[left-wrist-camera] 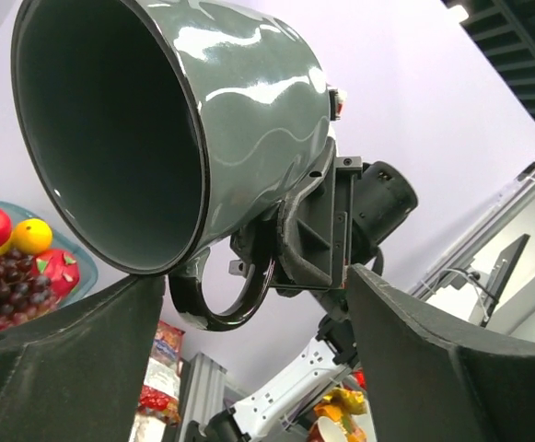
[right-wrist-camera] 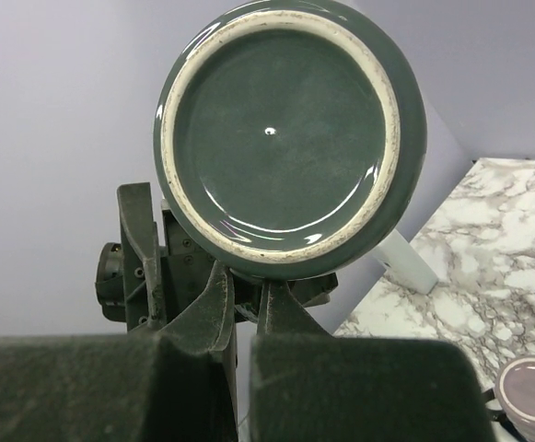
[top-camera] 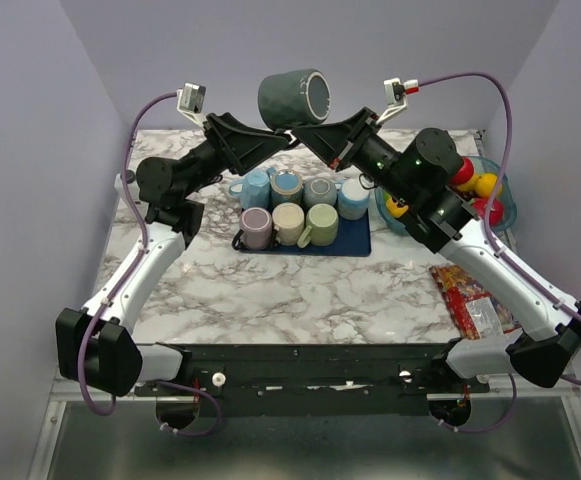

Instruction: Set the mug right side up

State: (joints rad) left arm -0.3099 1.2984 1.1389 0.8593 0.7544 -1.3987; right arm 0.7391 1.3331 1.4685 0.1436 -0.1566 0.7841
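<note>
A dark green mug point(top-camera: 290, 98) hangs high over the back of the table, lying on its side. Its mouth point(left-wrist-camera: 101, 138) faces my left wrist camera and its ringed base point(right-wrist-camera: 281, 120) faces the right one. My right gripper point(right-wrist-camera: 246, 290) is shut on the mug's handle point(left-wrist-camera: 214, 318) from below, and it also shows behind the mug as the right gripper point(left-wrist-camera: 327, 230) in the left wrist view. My left gripper point(left-wrist-camera: 253, 285) is open, its wide-set fingers point(left-wrist-camera: 405, 350) just under the mug's rim and handle, gripping nothing. The left gripper point(top-camera: 275, 138) and right gripper point(top-camera: 307, 133) meet beneath the mug.
A navy mat point(top-camera: 355, 245) holds several pastel mugs point(top-camera: 288, 222) at the middle of the marble table point(top-camera: 270, 290). A blue fruit bowl point(top-camera: 505, 190) stands at the right, and a red snack bag point(top-camera: 470, 300) lies in front of it.
</note>
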